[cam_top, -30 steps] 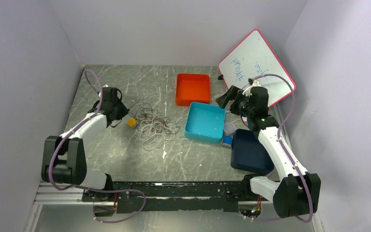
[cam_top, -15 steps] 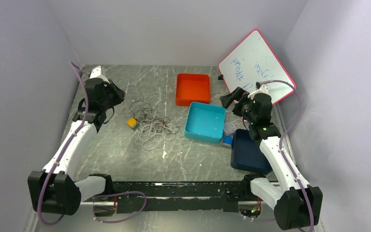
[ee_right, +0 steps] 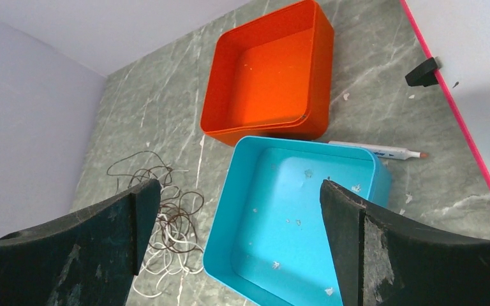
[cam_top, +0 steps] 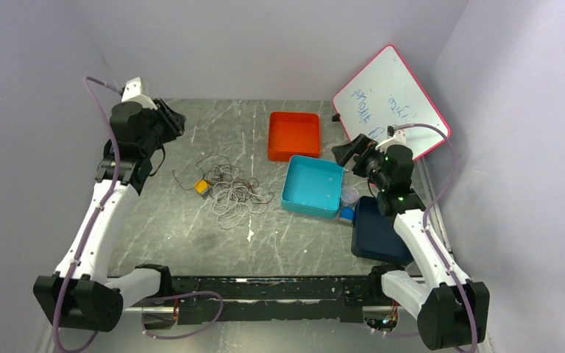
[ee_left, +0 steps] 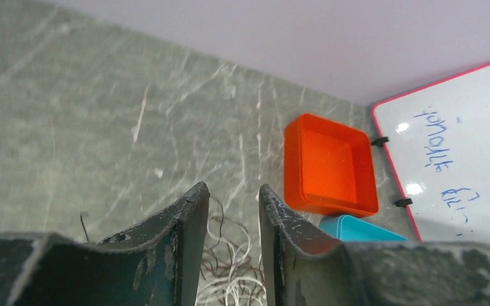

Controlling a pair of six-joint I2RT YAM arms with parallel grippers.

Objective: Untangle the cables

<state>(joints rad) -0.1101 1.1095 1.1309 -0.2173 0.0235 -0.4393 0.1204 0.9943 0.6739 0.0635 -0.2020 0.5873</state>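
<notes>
Grey tabletop [cam_top: 191,235] between cables [cam_top: 229,193], teal tray [cam_top: 313,184]

Bright, even light from overhead, with only a faint soft shadow on the grey table [cam_top: 206,239]. Two small white glare spots sit on the whiteboard [ee_left: 459,159] in the left wrist view, which looks slightly soft; the other views are sharp

Cables [cam_top: 232,195] white, dark brown; table [cam_top: 191,235] grey, white-veined; orange bin [cam_top: 293,137]; turquoise bin [cam_top: 313,185]; navy bin [cam_top: 379,235]; yellow block [cam_top: 201,187].
</notes>
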